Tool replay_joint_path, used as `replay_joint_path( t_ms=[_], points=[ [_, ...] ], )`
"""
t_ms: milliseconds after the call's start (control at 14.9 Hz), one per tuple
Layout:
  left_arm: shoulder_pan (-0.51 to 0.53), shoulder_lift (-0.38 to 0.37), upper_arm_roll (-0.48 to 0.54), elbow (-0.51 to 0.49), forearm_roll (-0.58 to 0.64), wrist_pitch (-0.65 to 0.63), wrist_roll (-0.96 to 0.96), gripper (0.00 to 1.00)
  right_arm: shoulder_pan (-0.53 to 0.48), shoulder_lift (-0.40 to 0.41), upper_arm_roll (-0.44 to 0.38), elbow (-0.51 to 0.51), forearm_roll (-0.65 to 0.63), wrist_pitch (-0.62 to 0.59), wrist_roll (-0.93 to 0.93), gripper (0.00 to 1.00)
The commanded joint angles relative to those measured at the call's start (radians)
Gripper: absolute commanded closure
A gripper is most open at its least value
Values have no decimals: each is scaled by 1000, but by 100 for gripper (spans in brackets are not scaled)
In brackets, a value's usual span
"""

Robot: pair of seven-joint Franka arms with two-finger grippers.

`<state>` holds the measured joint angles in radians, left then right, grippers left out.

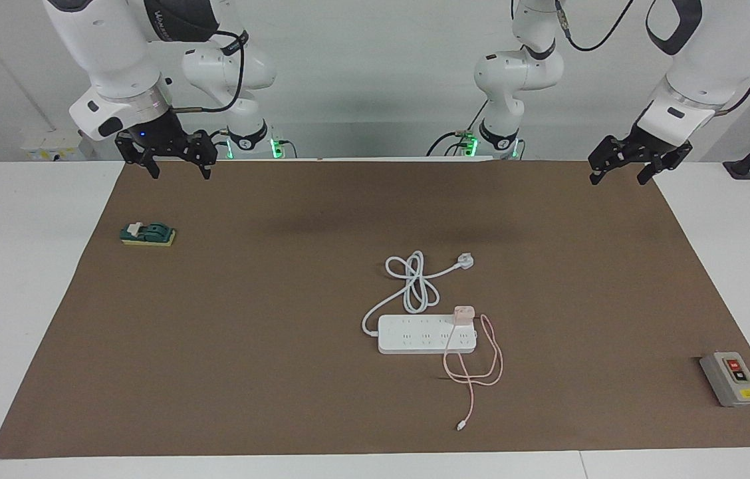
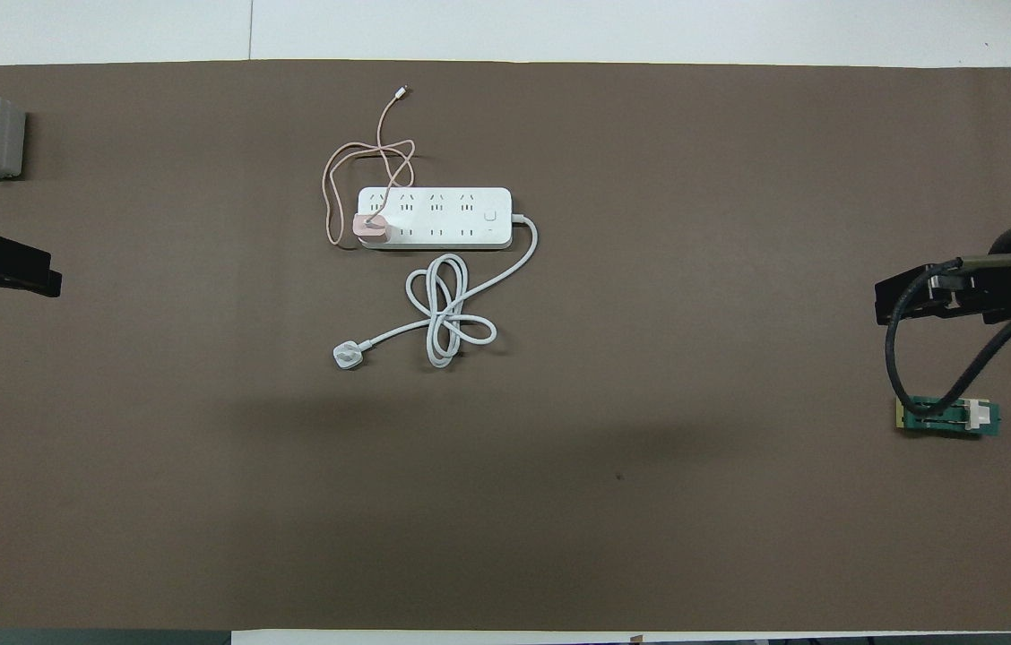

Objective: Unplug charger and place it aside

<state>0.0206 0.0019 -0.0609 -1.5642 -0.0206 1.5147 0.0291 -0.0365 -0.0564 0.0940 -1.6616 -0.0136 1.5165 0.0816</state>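
Note:
The charger (image 1: 463, 314) is a pale-pink cube plugged into the white power strip (image 1: 415, 336) at the strip's end toward the left arm. It also shows in the overhead view (image 2: 371, 226), on the strip (image 2: 443, 219). Its thin pink cable (image 1: 481, 372) loops on the mat farther from the robots and ends in a small white connector (image 1: 461, 426). My right gripper (image 1: 179, 166) hangs open and empty over the mat's edge at the right arm's end. My left gripper (image 1: 620, 174) hangs open and empty over the mat's edge at the left arm's end. Both arms wait.
The strip's thick white cord is coiled nearer to the robots and ends in a white plug (image 1: 465, 261). A grey button box (image 1: 731, 378) sits toward the left arm's end. A green switch on a yellow base (image 1: 147, 234) lies toward the right arm's end.

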Motion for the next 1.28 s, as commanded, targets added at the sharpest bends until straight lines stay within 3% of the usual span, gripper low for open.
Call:
replay_joint_path(
  t_ms=[0, 336, 604, 873, 1209],
  points=[
    [5, -13, -2, -22, -12, 19, 12, 0, -22, -17, 7, -14, 20, -9, -25, 0],
    [12, -22, -2, -43, -13, 39, -3, 0, -22, -17, 7, -15, 20, -10, -22, 0],
    [19, -23, 1, -60, -57, 84, -156, 0, -22, -17, 7, -15, 20, -10, -26, 0],
    [10, -7, 3, -73, -96, 117, -510, 0, -26, -17, 4, -15, 20, -12, -23, 0],
    [-66, 128, 1, -22, -108, 162, -1011, 0, -25, -17, 6, -17, 23, -4, -14, 0]
  ],
)
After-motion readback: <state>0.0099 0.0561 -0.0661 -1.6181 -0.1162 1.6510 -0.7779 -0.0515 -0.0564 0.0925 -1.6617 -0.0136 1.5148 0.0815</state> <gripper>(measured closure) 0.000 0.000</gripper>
